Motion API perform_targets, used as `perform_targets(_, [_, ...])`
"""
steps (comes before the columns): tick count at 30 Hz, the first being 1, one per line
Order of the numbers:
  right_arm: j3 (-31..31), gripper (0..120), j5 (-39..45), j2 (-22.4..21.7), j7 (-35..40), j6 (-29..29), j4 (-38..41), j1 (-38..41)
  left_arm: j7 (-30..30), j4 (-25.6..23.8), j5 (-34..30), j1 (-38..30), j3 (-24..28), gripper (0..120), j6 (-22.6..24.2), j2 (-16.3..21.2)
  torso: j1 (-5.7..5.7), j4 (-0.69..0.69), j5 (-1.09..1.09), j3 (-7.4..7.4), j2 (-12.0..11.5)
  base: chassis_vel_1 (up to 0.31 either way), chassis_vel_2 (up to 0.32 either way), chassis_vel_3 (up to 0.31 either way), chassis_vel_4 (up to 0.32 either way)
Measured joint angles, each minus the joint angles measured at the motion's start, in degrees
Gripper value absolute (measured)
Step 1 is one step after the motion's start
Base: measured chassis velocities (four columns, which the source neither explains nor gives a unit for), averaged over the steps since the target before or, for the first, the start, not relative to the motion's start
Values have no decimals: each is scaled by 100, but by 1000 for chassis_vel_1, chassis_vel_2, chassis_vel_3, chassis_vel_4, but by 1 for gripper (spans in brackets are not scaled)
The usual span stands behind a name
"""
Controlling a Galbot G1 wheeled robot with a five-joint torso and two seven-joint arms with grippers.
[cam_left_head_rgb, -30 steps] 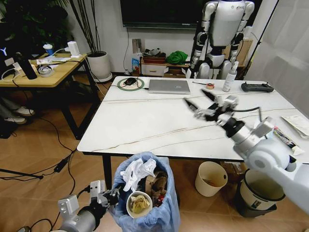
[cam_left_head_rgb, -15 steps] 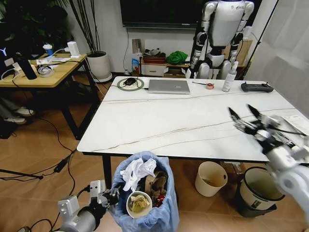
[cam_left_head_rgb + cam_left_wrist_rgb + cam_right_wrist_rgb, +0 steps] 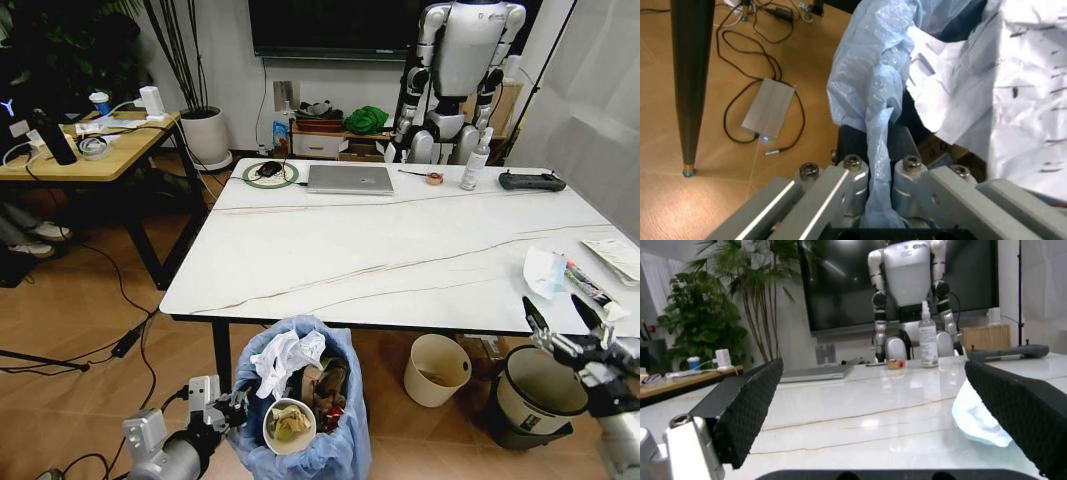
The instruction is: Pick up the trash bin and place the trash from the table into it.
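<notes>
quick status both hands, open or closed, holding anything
Left hand: closed on the trash bin's blue bag rim.
Right hand: open, holding nothing.

Silver-grey arms with bolted metal links; the right tool [image 3: 563, 326] has black textured fingers [image 3: 747, 410].

Head view high over the table [image 3: 400, 250]; right wrist view low along its top.

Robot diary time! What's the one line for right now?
left pincer: shut on trash bin liner | right pincer: open, empty, off table edge | bin: full of trash
</notes>
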Motion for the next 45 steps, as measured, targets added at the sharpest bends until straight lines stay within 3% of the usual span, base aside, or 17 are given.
perform_targets(16, [-133, 100, -20, 46, -108, 93, -129, 128, 5, -55, -23, 60, -12, 0, -13, 11, 1, 0, 3, 1, -2, -111, -106, 101, 104])
perform_targets(45, [-183, 100, 243, 5, -196, 73, -264, 247, -5, -64, -35, 54, -8, 0, -4, 1, 1, 0, 2, 1, -1, -10, -7, 9, 8])
